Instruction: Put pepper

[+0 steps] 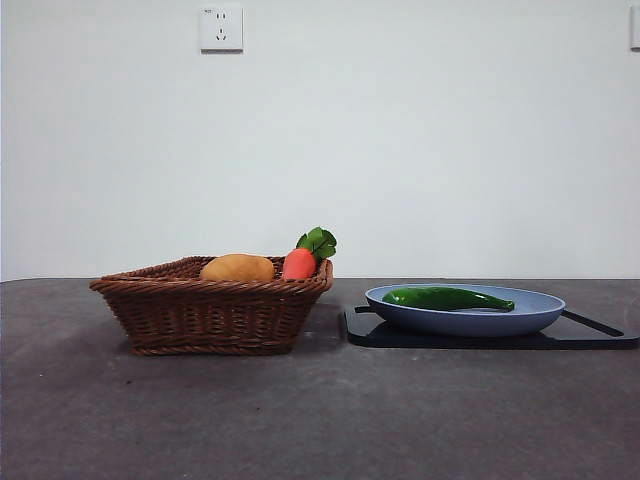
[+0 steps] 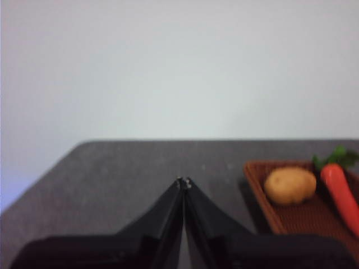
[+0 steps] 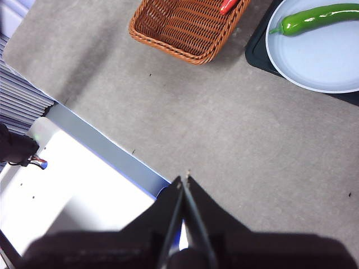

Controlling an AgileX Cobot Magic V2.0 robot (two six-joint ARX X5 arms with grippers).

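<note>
The glossy green pepper (image 1: 447,298) lies lengthwise in a pale blue plate (image 1: 530,316) at the right of the table; the right wrist view shows the pepper (image 3: 318,17) near the rim of that plate (image 3: 320,61). My left gripper (image 2: 184,182) is shut and empty, hovering over bare table beside the basket (image 2: 263,202). High above the table near its edge, my right gripper (image 3: 183,178) is also shut and empty, far from the plate. Neither arm appears in the front view.
A brown wicker basket (image 1: 210,312) stands left of the plate, holding a tan potato-like lump (image 1: 238,268) and an orange-red carrot (image 1: 300,262) with green leaves. The plate rests on a black tray (image 1: 400,335). A white and blue surface (image 3: 73,185) lies beyond the table edge.
</note>
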